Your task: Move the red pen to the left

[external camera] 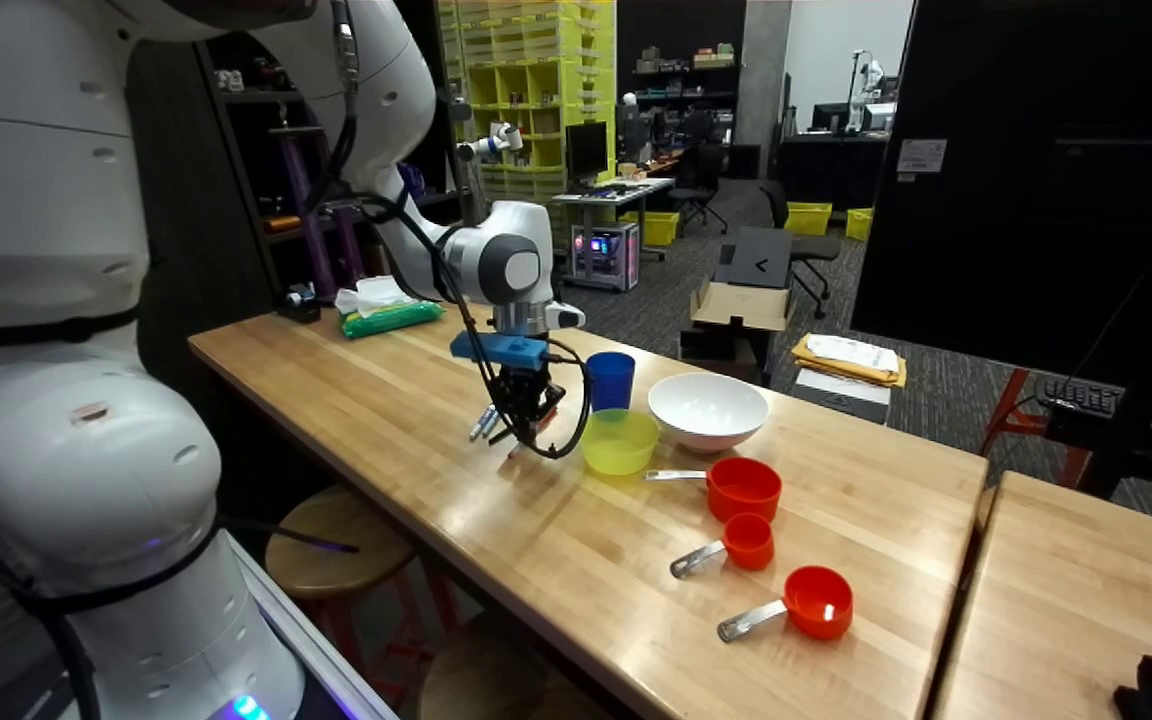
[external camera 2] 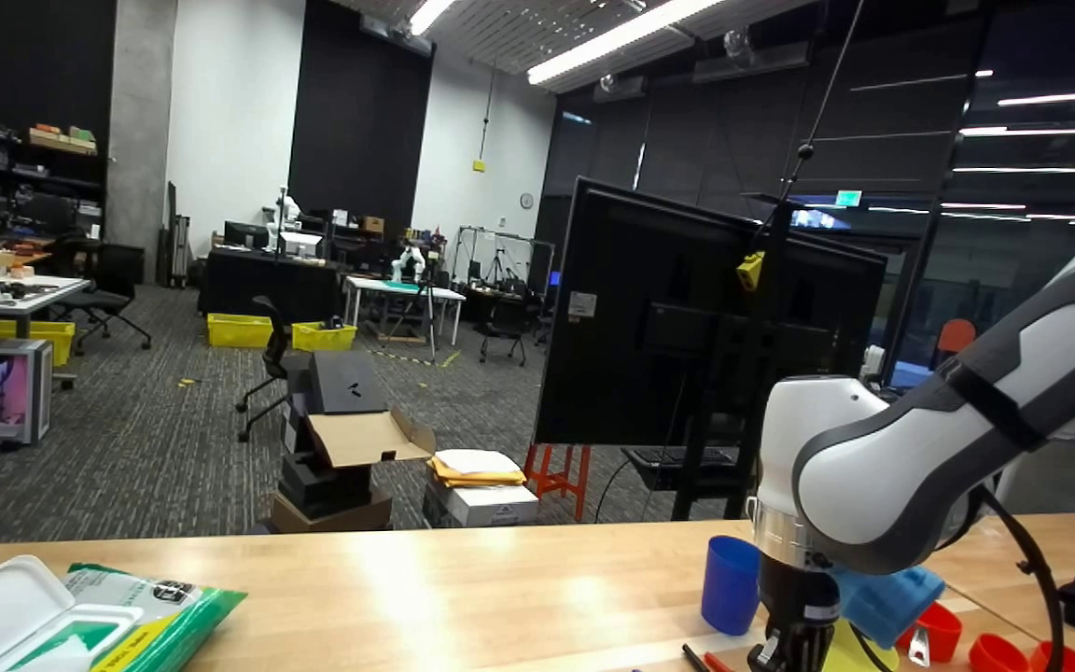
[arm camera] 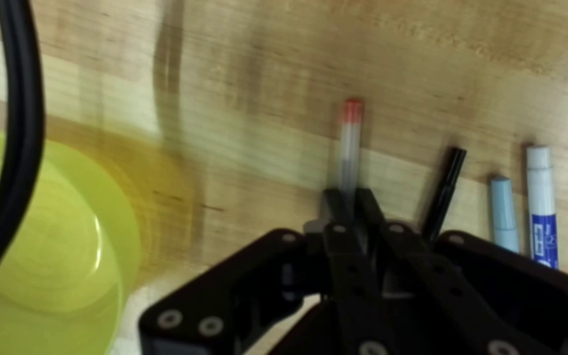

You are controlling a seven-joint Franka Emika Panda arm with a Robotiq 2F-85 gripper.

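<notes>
Yellow bowl (external camera: 620, 455): set upright on the wooden table (external camera: 536, 540); in the wrist view its inside is partly crossed by a black cable (arm camera: 22, 148).
Gripper (arm camera: 349, 197): held low over the table, near the yellow bowl; its fingers (arm camera: 334, 204) are drawn together until only a thin gap is left, and that gap is filled by the red pen (arm camera: 350, 143).
Red pen: pinched between the fingers, near the yellow bowl but apart from it; its clear barrel and red end are seen past the tips, slightly blurred. Whether it is raised off the table or rested on it cannot be told.
Black pen (arm camera: 442, 199): laid farther from the yellow bowl than the red pen; one end is hidden by the gripper.
Pale blue marker (arm camera: 504, 212): laid farther from the yellow bowl than the black pen.
White marker (arm camera: 542, 197): laid just beside the pale blue marker, farther still from the yellow bowl.
Blue cup (external camera: 611, 380): stood upright just beside the yellow bowl, seen in both exterior views.
White bowl (external camera: 708, 430): set just beside the yellow bowl, away from the gripper.
Red measuring cups (external camera: 749, 545): three, laid in a row leading away from the yellow bowl.
Wipes pack (external camera: 391, 318): placed well apart from the yellow bowl; its lid (external camera 2: 6, 602) is seen raised in an exterior view.
</notes>
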